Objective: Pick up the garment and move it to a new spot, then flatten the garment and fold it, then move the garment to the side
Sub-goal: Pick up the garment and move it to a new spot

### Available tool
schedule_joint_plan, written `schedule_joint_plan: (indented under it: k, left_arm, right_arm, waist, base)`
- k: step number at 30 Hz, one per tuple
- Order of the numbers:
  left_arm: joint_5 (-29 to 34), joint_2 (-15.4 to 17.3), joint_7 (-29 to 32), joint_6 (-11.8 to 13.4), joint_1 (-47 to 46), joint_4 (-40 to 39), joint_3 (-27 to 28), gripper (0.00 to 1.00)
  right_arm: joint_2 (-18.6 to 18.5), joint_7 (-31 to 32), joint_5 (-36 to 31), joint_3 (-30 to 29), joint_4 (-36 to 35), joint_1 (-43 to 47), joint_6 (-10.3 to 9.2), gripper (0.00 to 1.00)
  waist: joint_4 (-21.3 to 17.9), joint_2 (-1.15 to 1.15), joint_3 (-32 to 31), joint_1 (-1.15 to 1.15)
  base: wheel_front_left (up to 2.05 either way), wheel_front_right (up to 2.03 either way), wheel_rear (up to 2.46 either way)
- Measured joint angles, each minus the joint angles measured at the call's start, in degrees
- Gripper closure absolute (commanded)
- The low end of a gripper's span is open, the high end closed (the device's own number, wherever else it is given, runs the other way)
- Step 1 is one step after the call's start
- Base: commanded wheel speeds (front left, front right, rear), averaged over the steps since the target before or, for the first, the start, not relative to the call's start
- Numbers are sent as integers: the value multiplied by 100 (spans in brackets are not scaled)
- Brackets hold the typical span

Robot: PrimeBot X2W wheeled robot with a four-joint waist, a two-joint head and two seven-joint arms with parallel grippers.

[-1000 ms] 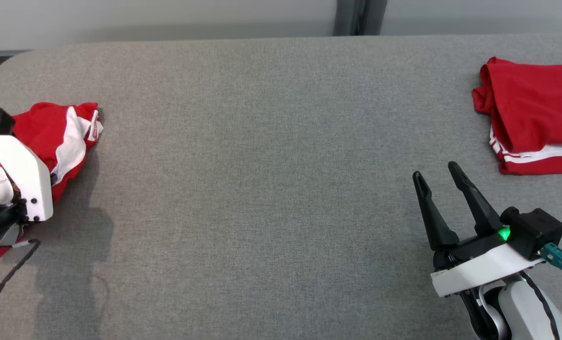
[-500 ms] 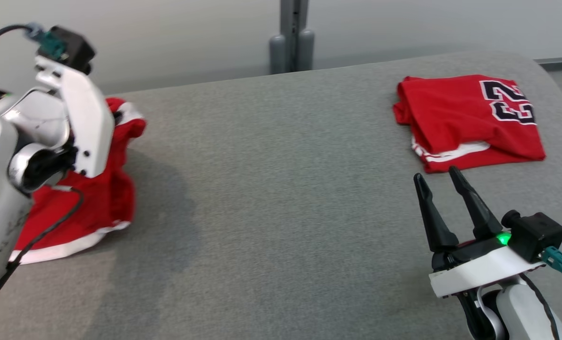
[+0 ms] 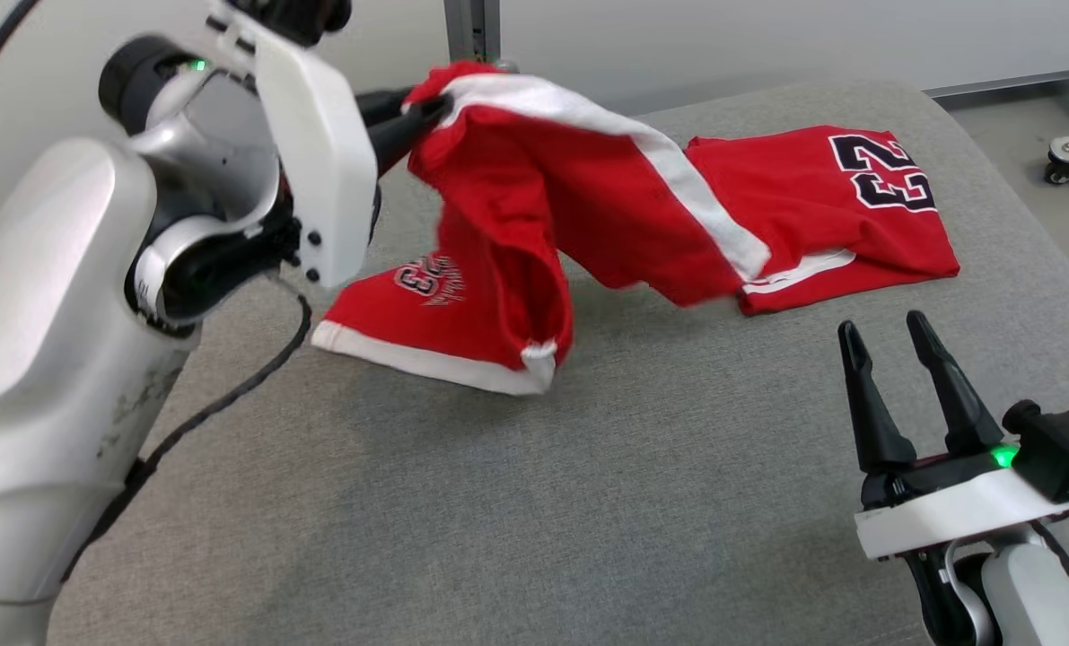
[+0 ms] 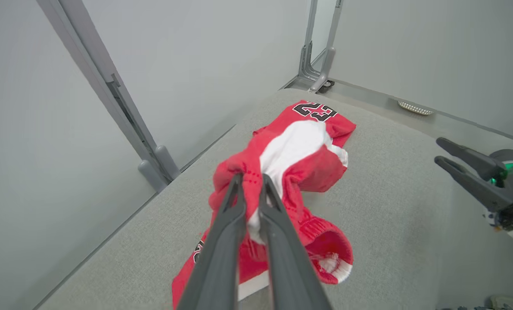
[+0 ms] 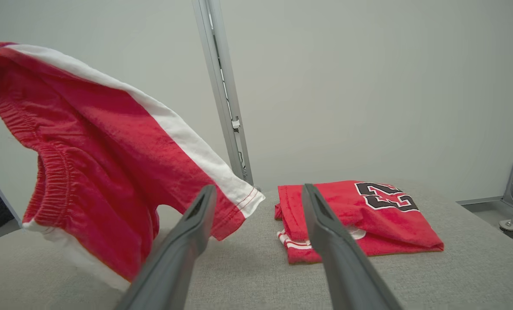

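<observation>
The garment (image 3: 534, 179) is a pair of red shorts with a white side stripe and white hems. My left gripper (image 3: 426, 108) is shut on its waistband and holds it up over the grey padded table (image 3: 588, 502). One leg hangs down and its hem touches the table. In the left wrist view the fingers (image 4: 239, 206) pinch the bunched waistband of the garment (image 4: 299, 159). My right gripper (image 3: 884, 327) stands open at the lower right, apart from the cloth. In the right wrist view the garment (image 5: 101, 150) hangs at the left, beyond my right gripper (image 5: 258, 188).
A folded red jersey (image 3: 839, 206) with a dark number lies at the table's far right, also seen as the folded jersey (image 5: 368, 215). A metal post (image 3: 471, 27) rises behind the table. A caster wheel (image 3: 1059, 170) sits on the floor past the right edge.
The head camera has turned. My left gripper has lifted the garment off the table and swung it toward the middle, near the folded jersey. The right gripper stays open.
</observation>
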Motion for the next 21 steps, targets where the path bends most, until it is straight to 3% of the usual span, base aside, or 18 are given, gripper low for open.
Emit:
schedule_joint_plan:
  k: [11,16,17,18,19,20,21]
  left_arm:
    - [-601,827,-646,1,2481,420,-59,100]
    - [-699,977,-1243,0,3004,1034,-152,100]
    - [-714,967,-1324,1,3047,1157,-198,94]
    - [-735,938,-1412,0,3072,1262,-260,64]
    - [-753,900,-1499,0,3075,1349,-319,14]
    - [-809,859,-1558,0,3074,1393,-376,0]
    - [-873,833,-1597,0,3072,1435,-456,0]
  right_arm:
    - [-8,0,42,183,134,172,0,0]
    - [-138,0,56,216,192,174,0,0]
    - [-152,0,56,235,198,174,0,0]
    - [-165,0,57,265,210,173,0,0]
    - [-176,0,58,296,220,173,0,0]
    - [-194,0,64,318,227,172,0,0]
    - [-210,0,66,341,234,172,0,0]
  waist:
    - [285,0,33,0]
    - [400,0,9,0]
    - [426,0,0,0]
    - [449,0,-13,0]
    - [468,0,-28,0]
    - [485,0,-45,0]
    - [499,0,-65,0]
  base:
    - [0,0,0]
    - [0,0,0]
    - [0,0,0]
    - [0,0,0]
    - [0,0,0]
    - [0,0,0]
    - [0,0,0]
